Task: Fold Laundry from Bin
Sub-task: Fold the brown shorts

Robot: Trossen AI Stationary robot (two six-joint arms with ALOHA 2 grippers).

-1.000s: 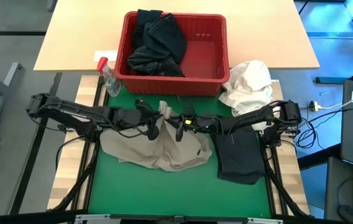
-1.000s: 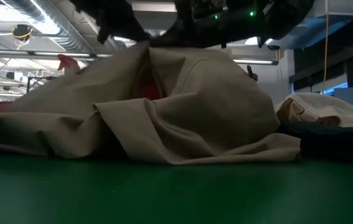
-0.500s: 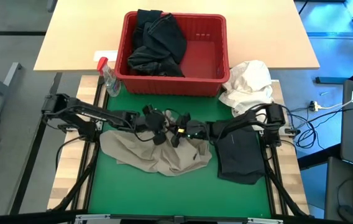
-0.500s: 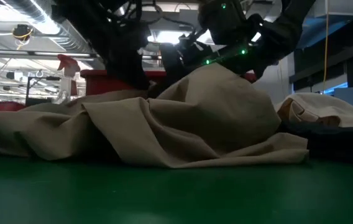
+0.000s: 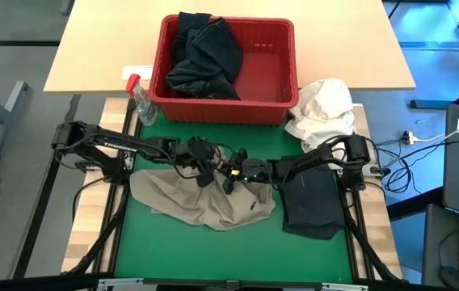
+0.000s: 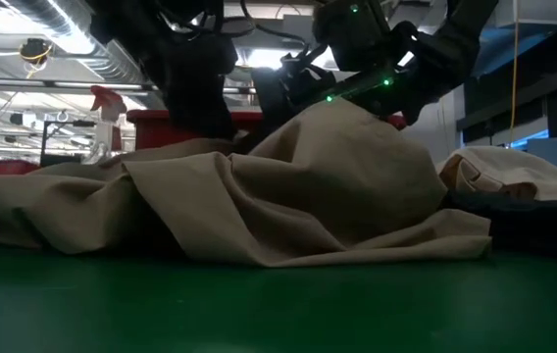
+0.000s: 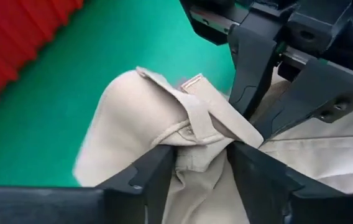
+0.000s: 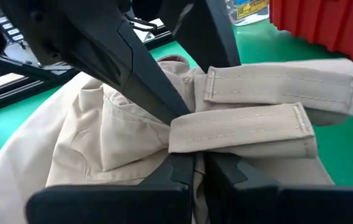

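The khaki garment (image 5: 201, 198) lies in a crumpled heap on the green mat (image 5: 237, 250); in the low view it is a low mound (image 6: 259, 201). My left gripper (image 5: 204, 168) and right gripper (image 5: 231, 174) meet tip to tip at its far edge. The left gripper (image 7: 201, 165) stands open with a bunch of cloth between its fingers. The right gripper (image 8: 199, 163) is shut on the cloth. Farther back, the red bin (image 5: 286, 89) holds dark garments (image 5: 205, 56), one hanging over its far rim. My left gripper has a bunched piece of the garment's banded edge (image 7: 195, 140) between its parted fingers (image 7: 155, 171), and the cloth touches their inner sides. That bunch rests on the heap below it. My right gripper pinches a thin bit of khaki cloth (image 8: 186, 146) under a folded band (image 8: 242, 127), coming in low from the table's right. The garment lies slack on the mat.
A folded black garment (image 5: 310, 202) lies on the mat's right side under my right arm. A white cloth bundle (image 5: 324, 109) sits to the right of the bin and a spray bottle (image 5: 141, 101) to its left. The near part of the mat is bare.
Both grippers have gone down toward the mat with the khaki garment. Its top, held up in a high peak a second ago, has sunk into a lower mound, while its lower part has stayed on the mat.
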